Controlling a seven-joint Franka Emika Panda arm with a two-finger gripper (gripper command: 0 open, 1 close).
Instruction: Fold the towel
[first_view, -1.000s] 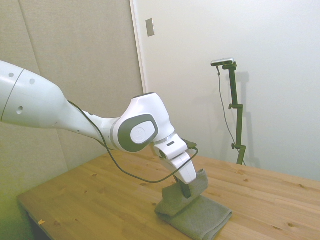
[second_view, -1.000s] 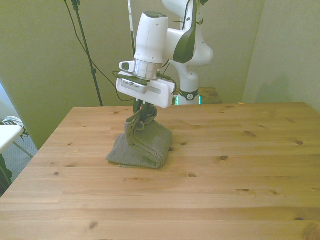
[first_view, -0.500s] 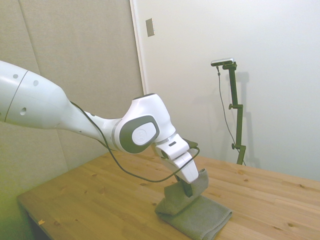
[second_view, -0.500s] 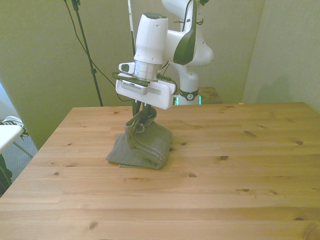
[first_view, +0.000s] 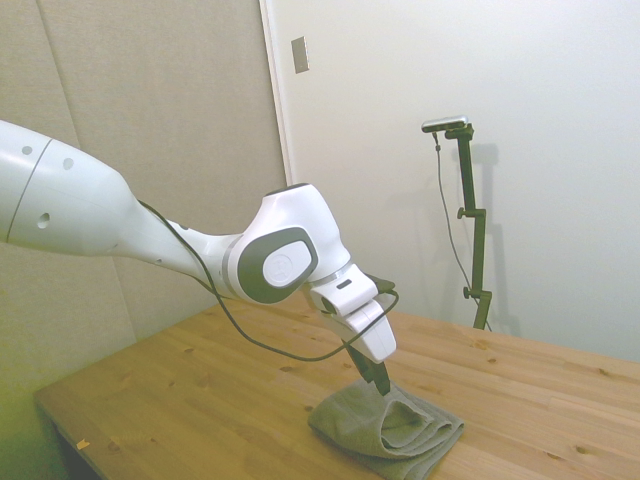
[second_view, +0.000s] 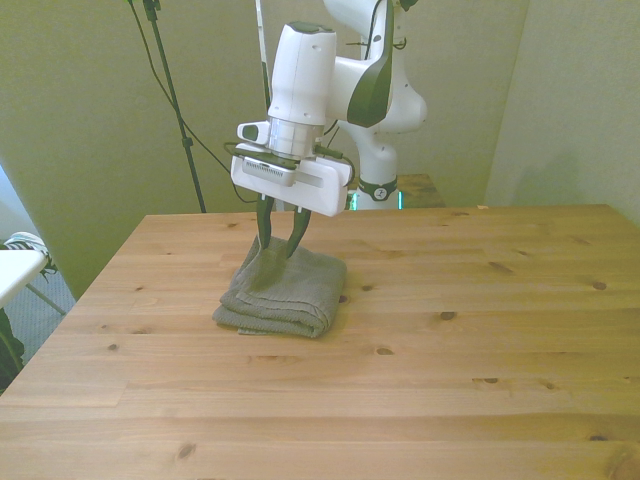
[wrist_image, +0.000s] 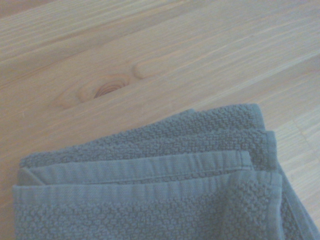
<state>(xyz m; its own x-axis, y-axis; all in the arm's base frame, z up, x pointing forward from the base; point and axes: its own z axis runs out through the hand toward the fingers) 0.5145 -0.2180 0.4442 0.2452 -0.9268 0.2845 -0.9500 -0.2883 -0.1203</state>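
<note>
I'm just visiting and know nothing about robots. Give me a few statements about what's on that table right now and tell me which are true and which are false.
1. The towel lies on the wooden table. True.
2. The pincer is clamped shut on a raised corner of the towel. False: its fingers are spread open just above the towel, holding nothing.
3. The towel is doubled over in layers. True: the wrist view shows stacked edges.
4. The towel hangs over the table's edge. False: it sits well inside the tabletop.
5. A second cloth lies beside the towel. False: the towel is the only cloth on the table.
</note>
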